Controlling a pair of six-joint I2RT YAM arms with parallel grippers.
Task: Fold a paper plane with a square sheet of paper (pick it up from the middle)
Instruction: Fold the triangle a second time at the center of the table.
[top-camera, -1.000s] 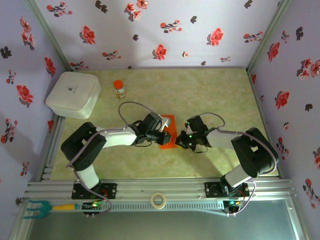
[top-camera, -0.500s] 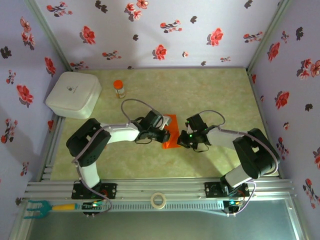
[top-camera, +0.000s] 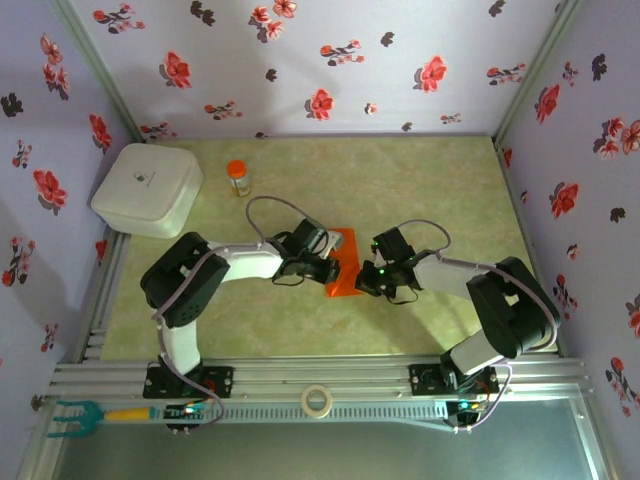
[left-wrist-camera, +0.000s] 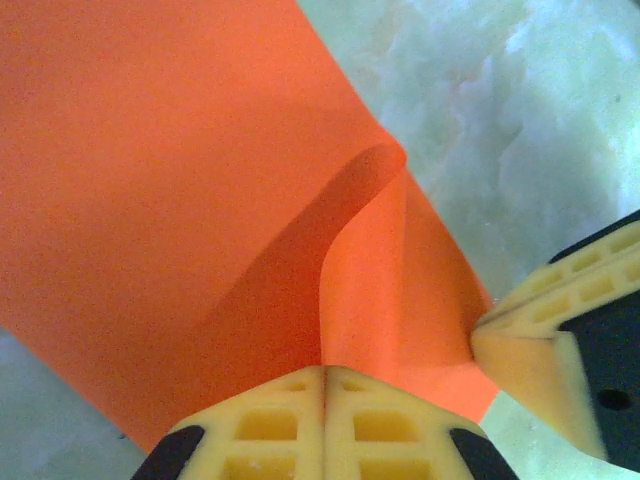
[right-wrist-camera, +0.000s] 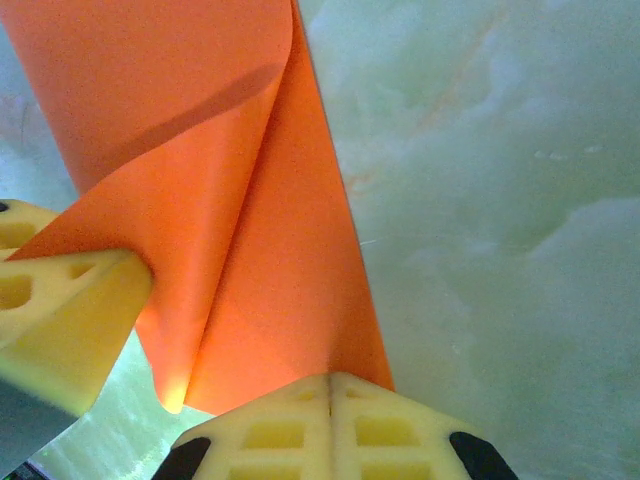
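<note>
I log the jaws of the left gripper (left-wrist-camera: 325, 385) pinched together on a raised flap of the square sheet of paper (left-wrist-camera: 150, 180) fanning out ahead of them, and those of the right gripper (right-wrist-camera: 331, 388) closed at its edge just beside; opposed pulls could tear it or skew the crease.

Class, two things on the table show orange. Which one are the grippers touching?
The square sheet of paper, pinched by the left gripper and right gripper; the orange-capped bottle stands untouched near the white box.
</note>
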